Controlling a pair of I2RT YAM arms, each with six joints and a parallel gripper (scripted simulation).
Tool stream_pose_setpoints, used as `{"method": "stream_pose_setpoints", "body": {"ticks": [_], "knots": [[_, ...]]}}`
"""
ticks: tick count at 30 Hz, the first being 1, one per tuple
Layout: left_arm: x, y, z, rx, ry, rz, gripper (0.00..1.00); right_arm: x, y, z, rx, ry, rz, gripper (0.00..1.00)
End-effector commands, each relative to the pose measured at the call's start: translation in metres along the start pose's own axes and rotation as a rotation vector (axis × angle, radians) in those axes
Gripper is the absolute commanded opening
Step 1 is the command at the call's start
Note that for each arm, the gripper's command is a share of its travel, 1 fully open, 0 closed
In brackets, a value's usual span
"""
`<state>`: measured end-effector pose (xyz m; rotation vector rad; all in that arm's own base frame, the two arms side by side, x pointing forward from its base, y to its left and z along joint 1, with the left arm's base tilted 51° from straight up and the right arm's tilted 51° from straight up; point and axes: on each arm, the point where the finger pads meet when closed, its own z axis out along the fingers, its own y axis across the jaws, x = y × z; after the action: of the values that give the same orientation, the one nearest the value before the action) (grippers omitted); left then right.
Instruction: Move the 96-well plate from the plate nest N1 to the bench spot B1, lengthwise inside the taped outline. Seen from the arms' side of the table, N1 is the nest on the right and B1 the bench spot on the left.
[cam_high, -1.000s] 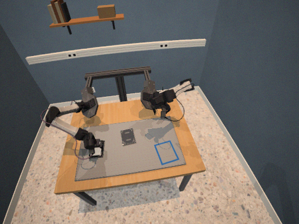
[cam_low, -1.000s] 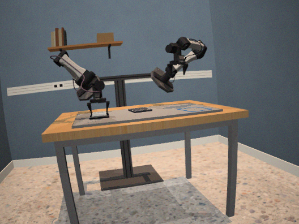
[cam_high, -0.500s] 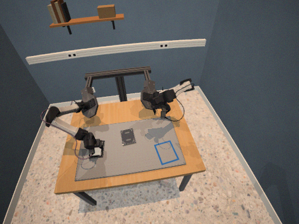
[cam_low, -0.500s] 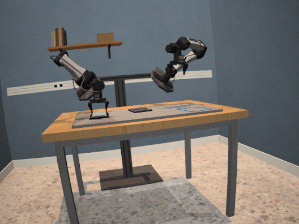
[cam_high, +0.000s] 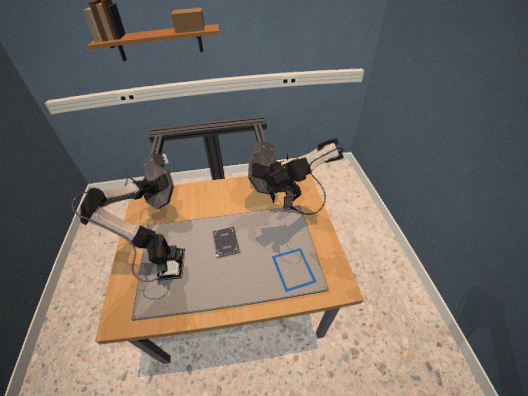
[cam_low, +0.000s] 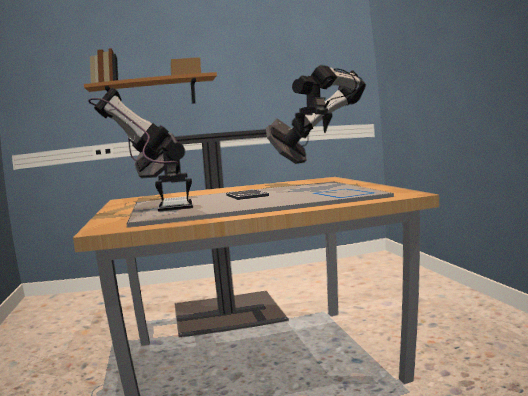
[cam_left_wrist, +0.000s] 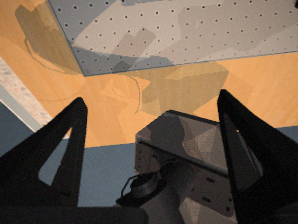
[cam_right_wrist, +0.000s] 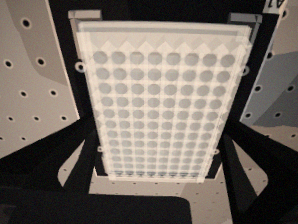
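The white 96-well plate (cam_high: 172, 269) (cam_low: 175, 202) (cam_right_wrist: 162, 95) sits in the black nest N1 (cam_high: 182, 259) (cam_low: 175, 207) (cam_right_wrist: 62, 45), with its wells facing up. My right gripper (cam_low: 175, 199) (cam_right_wrist: 159, 117) points down over it and is shut on the plate, one finger against each long side. My left gripper (cam_left_wrist: 149, 99) is open and empty, held high near its own base, far from the plate. The blue taped outline of B1 (cam_high: 279, 273) lies on the mat at the other end. It holds nothing.
A second, empty dark nest (cam_high: 226, 242) (cam_low: 247, 194) sits on the grey mat (cam_high: 200, 290) (cam_left_wrist: 200, 30) between N1 and the blue outline. The wooden table edge (cam_high: 225, 322) surrounds the mat. The arm bases stand along the back side.
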<state>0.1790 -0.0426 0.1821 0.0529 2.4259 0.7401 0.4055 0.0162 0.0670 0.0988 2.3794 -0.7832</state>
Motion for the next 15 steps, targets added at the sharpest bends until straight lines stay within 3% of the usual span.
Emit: {"method": "stream_pose_setpoints", "body": {"ticks": [1, 9, 15], "knots": [[-0.004, 0.003, -0.006, -0.072, 0.004, -0.011, 1.00, 0.000, 0.001, -0.001, -0.005, -0.005, 0.001, 0.00], [-0.004, 0.003, -0.006, -0.072, 0.004, -0.011, 1.00, 0.000, 0.001, -0.001, -0.005, -0.005, 0.001, 0.00], [-0.004, 0.003, -0.006, -0.072, 0.004, -0.011, 1.00, -0.004, 0.002, -0.017, -0.011, -0.023, 0.002, 0.00]]}}
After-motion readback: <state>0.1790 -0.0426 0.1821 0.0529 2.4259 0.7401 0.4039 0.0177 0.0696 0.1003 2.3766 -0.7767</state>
